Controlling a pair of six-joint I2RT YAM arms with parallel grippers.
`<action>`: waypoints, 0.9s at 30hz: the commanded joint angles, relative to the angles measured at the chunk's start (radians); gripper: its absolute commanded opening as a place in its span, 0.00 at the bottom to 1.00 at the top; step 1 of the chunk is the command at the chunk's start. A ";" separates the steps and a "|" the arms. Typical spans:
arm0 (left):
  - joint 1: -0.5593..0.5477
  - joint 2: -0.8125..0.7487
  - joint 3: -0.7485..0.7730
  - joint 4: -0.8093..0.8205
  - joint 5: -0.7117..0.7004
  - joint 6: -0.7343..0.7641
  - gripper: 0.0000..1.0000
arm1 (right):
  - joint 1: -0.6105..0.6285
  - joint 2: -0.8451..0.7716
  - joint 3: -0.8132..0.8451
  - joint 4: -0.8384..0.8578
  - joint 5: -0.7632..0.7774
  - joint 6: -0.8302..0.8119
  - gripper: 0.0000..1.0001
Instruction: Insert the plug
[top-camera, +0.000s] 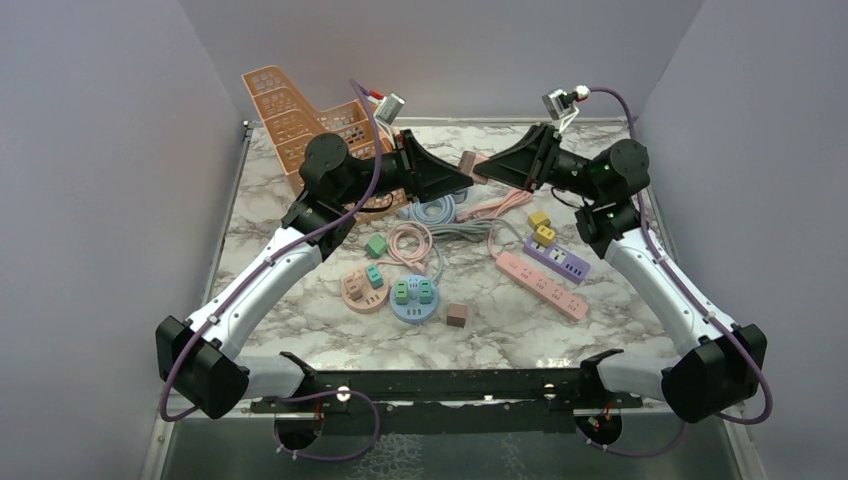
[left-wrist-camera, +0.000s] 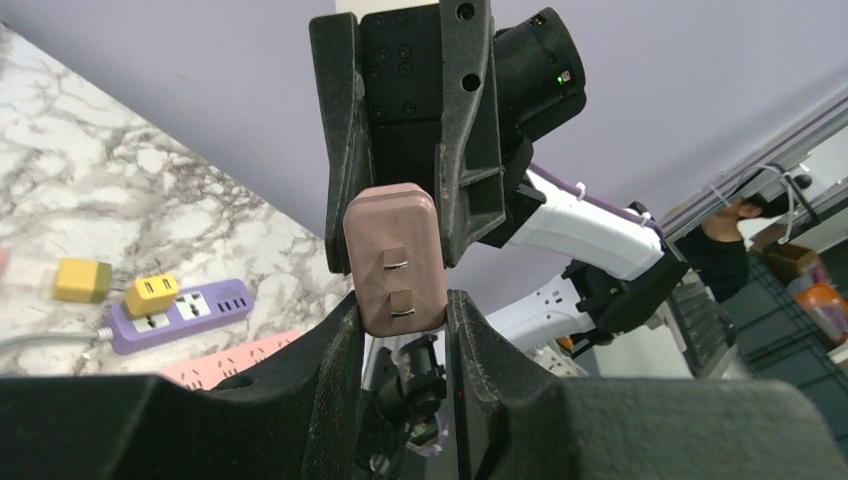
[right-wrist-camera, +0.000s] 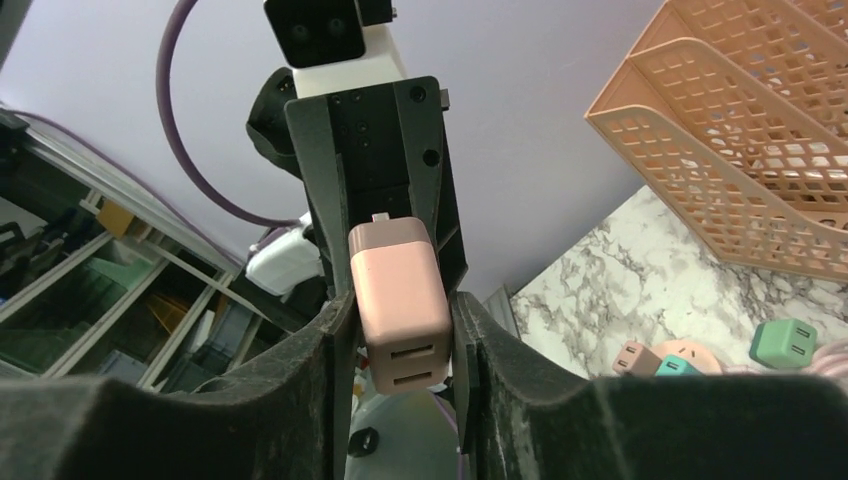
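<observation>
Holding the pink plug (left-wrist-camera: 395, 258) in mid-air just right of the orange basket (top-camera: 285, 110), with left gripper (left-wrist-camera: 400, 325) and right gripper (right-wrist-camera: 402, 330) jaws both pressing shut on its sides. Pointing its two prongs at the left wrist camera. Lying farther right of the basket, on the table: purple power strip (top-camera: 557, 262) and pink power strip (top-camera: 541, 284).

Bright, even overhead light, soft shadows; blurred near jaws in wrist views.

I see the marble table (top-camera: 320, 325) carrying an orange rack (top-camera: 285, 115) far left, coiled cables (top-camera: 408, 238) centre, a pink power strip (top-camera: 540, 284) beside a purple power strip (top-camera: 560, 262) right, and a brown cube (top-camera: 457, 316) nearest.
</observation>
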 joint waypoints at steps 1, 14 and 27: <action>-0.004 -0.013 -0.014 0.050 -0.021 0.003 0.00 | -0.001 0.031 0.037 -0.012 -0.044 -0.002 0.28; 0.004 -0.140 -0.122 -0.409 -0.402 0.353 0.71 | -0.002 0.086 0.197 -0.669 0.166 -0.954 0.01; 0.009 -0.316 -0.185 -0.731 -1.077 0.501 0.72 | -0.002 0.207 0.234 -1.341 0.532 -1.555 0.01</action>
